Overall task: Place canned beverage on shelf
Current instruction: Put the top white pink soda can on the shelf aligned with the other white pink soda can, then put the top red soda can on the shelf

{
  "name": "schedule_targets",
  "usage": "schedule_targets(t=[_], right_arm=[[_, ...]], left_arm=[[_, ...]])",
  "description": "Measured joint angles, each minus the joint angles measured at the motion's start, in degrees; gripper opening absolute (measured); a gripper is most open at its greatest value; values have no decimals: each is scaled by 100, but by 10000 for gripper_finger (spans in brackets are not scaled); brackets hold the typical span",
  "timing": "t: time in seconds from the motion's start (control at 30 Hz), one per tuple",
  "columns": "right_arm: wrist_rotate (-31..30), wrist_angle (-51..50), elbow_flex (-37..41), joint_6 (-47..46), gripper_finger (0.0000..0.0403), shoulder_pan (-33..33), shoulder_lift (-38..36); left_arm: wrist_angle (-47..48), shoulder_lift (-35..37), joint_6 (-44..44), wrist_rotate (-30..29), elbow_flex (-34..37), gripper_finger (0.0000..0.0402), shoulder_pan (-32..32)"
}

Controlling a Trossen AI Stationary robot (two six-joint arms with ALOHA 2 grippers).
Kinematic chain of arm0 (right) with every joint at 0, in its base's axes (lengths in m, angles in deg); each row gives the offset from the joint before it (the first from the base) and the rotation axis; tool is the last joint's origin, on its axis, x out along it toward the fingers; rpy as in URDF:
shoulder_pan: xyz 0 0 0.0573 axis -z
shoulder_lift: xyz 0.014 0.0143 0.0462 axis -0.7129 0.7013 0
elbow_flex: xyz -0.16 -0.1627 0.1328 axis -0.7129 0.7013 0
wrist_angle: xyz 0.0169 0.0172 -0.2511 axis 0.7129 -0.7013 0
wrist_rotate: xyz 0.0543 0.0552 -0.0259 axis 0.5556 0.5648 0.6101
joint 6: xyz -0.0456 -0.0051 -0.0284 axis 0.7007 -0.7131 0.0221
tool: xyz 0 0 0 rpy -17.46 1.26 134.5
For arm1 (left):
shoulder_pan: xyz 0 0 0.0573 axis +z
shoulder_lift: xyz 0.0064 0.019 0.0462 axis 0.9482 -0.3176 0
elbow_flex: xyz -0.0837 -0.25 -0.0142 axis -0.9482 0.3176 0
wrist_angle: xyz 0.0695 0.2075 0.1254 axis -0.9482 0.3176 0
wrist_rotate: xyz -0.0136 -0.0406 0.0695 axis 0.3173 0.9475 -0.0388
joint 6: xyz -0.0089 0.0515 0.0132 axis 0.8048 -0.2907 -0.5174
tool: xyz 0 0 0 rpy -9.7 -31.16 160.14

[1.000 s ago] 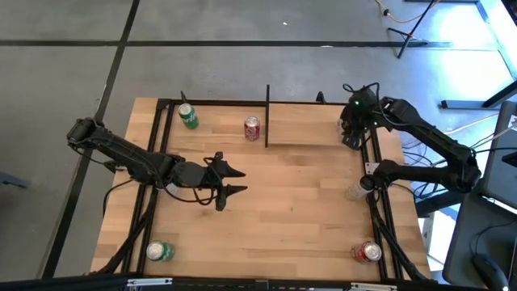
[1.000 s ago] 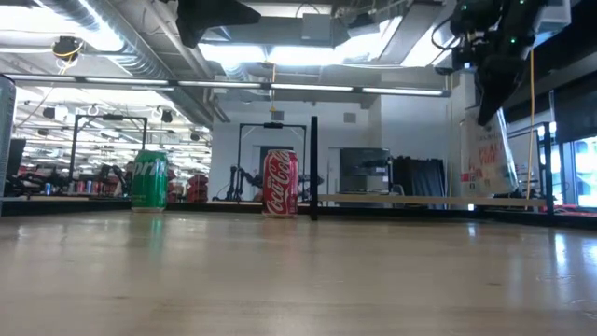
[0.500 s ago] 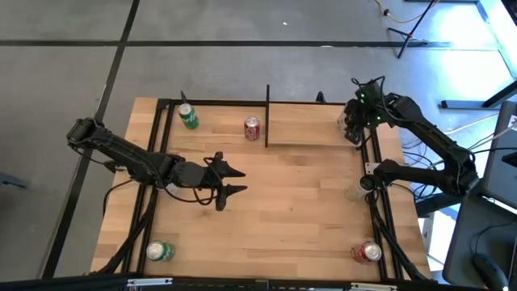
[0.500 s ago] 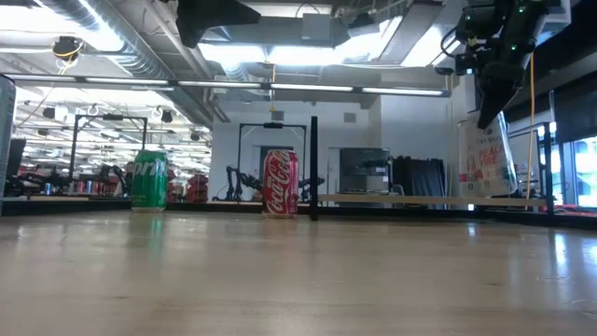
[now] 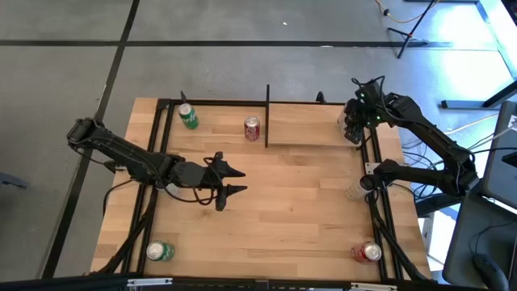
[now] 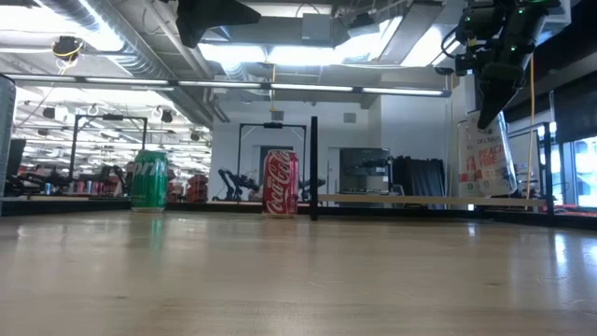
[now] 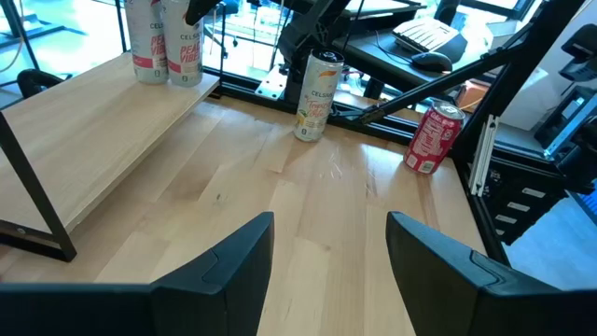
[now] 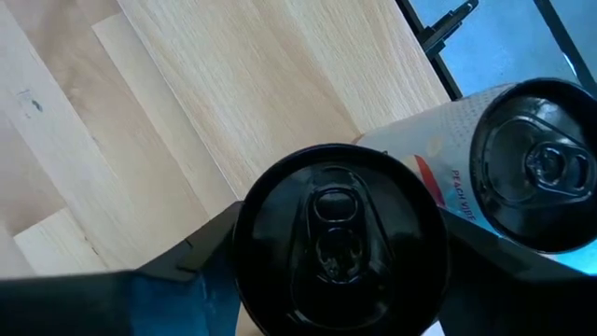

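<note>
1. Right now the right claw [image 5: 353,129] hangs at the far right end of the shelf [image 5: 315,133], straight over a tall can [image 8: 340,233]. I think it is there because this is the spot where the drink goes.
2. That can stands upright on the shelf board, just beside a second tall can [image 8: 532,177] (the one with peach words on it).
3. From the claw's own camera, the dark can top sits right in the middle of the claw. I cannot tell if the claw squeezes the can or has let go.
4. Meanwhile the left claw [image 5: 230,182] waits over the middle of the table, part open and holding nothing.
5. More cans wait on the table: a green can [image 5: 188,116] and a red can [image 5: 252,128] near the back, and three more along the near and right edges.
6. From above, the right arm covers both shelf cans, so they are hard to see there.
7. From table height, the two shelf cans overlap, so they look like one.
</note>
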Motion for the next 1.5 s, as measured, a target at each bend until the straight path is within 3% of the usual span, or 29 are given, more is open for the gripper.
schedule_targets(t=[0.4,0.7,1.0,1.13,1.33,1.5], right_arm=[[-281,16,192,4,306,-4,-10],[-538,-70,20,0,310,-15,-11],[-540,-301,-704,-7,308,-15,-12],[2,-340,-1120,-254,308,-22,-23],[1513,149,-1528,-1189,308,-266,-42],[1546,789,-1528,-1730,308,-1140,-9]], left_arm=[[0,0,11,79,0,201,-2],[0,0,21,90,0,201,-2],[-1,0,20,88,0,201,0],[-17,0,20,78,0,201,0],[-288,-2,-333,-6,0,202,191],[-304,-2,-120,463,0,221,902]])
